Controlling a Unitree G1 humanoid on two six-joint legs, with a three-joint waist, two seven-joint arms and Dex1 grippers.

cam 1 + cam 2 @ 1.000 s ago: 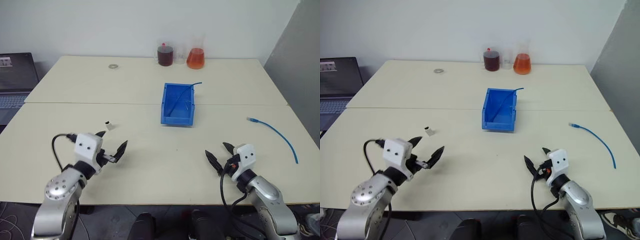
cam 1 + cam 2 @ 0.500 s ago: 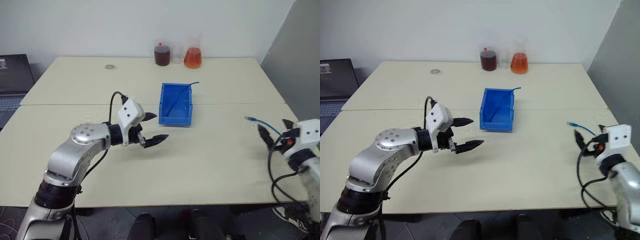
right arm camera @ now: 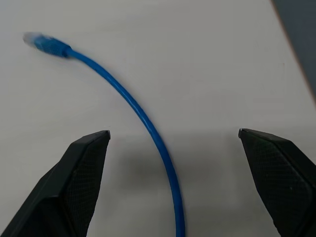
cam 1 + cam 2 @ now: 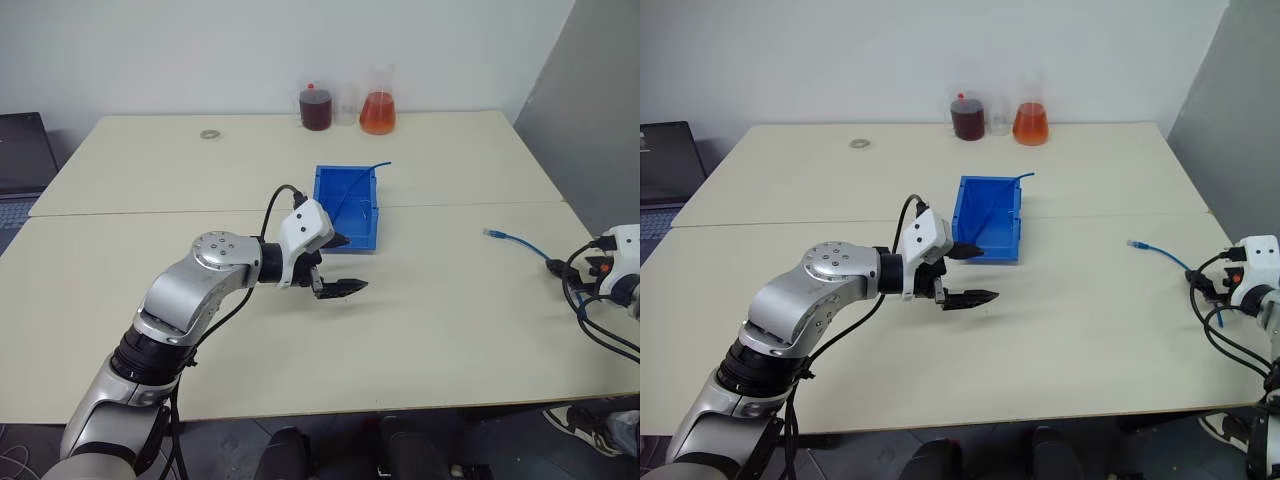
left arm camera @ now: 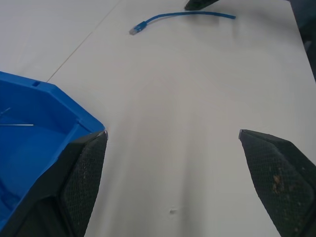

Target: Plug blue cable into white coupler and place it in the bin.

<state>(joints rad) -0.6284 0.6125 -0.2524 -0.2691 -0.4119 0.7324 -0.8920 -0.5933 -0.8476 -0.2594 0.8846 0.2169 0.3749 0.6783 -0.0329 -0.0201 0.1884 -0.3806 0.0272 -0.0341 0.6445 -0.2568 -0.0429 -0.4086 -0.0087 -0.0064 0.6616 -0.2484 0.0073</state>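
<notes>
The bin (image 4: 347,205) stands open-topped at mid-table, with a thin blue cable (image 4: 366,178) leaning out of its far right corner. Just in front of its near lip my left gripper (image 4: 352,262) hangs open and empty; in the left wrist view its fingers (image 5: 84,173) frame the bin's corner (image 5: 44,113) and bare table. The blue cable (image 4: 1160,255) lies loose near the table's right edge. My right gripper (image 3: 174,133) is open over it, the cable (image 3: 143,118) running between the fingers and its plug (image 3: 47,43) farther ahead. The white coupler is hidden.
Two flasks, one dark red (image 4: 316,108) and one orange (image 4: 378,105), stand at the table's back edge, with a small metal ring (image 4: 209,134) to their left. A laptop (image 4: 20,150) sits off the left side. A grey panel (image 4: 600,90) rises on the right.
The camera has shifted. My left gripper swung right, up to the bin's front. My right gripper swept right to the loose blue cable. Both stayed open.
</notes>
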